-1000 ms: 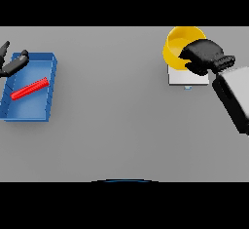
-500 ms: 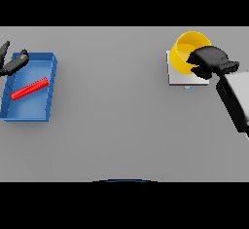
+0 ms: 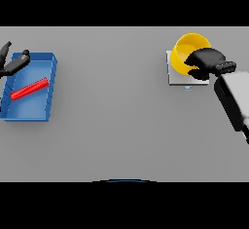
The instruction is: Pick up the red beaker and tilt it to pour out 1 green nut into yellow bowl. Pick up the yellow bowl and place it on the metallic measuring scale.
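The yellow bowl is tilted over the metallic measuring scale at the back right, its opening facing up. My right hand is shut on the bowl's right side, fingers curled over its rim. The red beaker lies on its side inside a blue tray at the far left. My left hand hovers at the tray's back left corner with its fingers straight, holding nothing. No green nut shows; the bowl's inside is partly hidden by the hand.
The scale is a small pale square plate with a little display at its front edge. The blue tray lies near the table's left edge. Grey tabletop stretches between tray and scale.
My right hand has carried the bowl a little to the right and towards the front over the scale. The left hand and beaker have stayed put.
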`<state>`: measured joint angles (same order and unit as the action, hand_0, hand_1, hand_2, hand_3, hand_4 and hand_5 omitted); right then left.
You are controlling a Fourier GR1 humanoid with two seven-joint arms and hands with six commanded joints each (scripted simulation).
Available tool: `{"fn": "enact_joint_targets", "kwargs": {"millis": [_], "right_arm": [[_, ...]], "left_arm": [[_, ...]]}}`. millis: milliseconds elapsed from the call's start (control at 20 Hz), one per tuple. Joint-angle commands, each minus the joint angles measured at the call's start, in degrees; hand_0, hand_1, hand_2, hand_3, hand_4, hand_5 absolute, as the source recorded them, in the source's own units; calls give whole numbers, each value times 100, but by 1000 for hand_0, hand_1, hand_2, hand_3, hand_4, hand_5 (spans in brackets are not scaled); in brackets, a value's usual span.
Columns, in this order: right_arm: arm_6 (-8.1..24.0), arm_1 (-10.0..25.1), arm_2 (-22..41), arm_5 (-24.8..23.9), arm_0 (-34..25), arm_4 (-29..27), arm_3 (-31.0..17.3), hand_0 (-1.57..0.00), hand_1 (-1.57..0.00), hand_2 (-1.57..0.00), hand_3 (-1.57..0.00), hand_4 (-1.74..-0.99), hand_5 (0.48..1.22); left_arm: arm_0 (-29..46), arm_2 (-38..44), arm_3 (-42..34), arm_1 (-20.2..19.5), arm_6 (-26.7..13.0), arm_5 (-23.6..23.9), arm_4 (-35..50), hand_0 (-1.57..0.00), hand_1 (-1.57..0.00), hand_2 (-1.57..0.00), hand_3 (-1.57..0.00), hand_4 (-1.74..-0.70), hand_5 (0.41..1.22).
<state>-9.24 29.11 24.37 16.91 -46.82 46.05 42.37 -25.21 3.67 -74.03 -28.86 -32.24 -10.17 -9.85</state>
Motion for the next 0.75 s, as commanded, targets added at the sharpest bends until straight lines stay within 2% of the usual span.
{"fn": "enact_joint_targets", "kwargs": {"millis": [0,150,200,300,450,700], "right_arm": [[-19,-1,-58,-17,28,-59,16,-1335,-1125,-1007,-816,-1592,1074],[80,6,-197,200,-19,-230,-1,-757,-673,-579,-476,-1513,923],[168,-4,-214,290,1,-270,36,-605,-556,-470,-391,-1496,890],[116,6,-184,273,48,-247,17,-387,-380,-300,-258,-1476,847],[69,24,-84,258,31,-135,-45,-198,-194,-153,-131,-1435,817],[123,106,-59,462,29,-143,6,-64,-63,-50,-42,-1390,779]], "left_arm": [[-18,-14,4,14,5,16,-17,1,1,1,1,-836,774],[8,-11,-107,53,-46,24,38,1,1,1,1,-839,764],[-9,24,-72,21,-30,37,33,1,1,1,1,-840,764],[-69,3,-4,-4,-104,5,-2,1,1,1,1,-831,754],[-65,21,30,29,0,52,2,1,1,1,1,-835,752],[62,-11,-106,3,57,5,13,1,1,1,1,-833,760]]}}
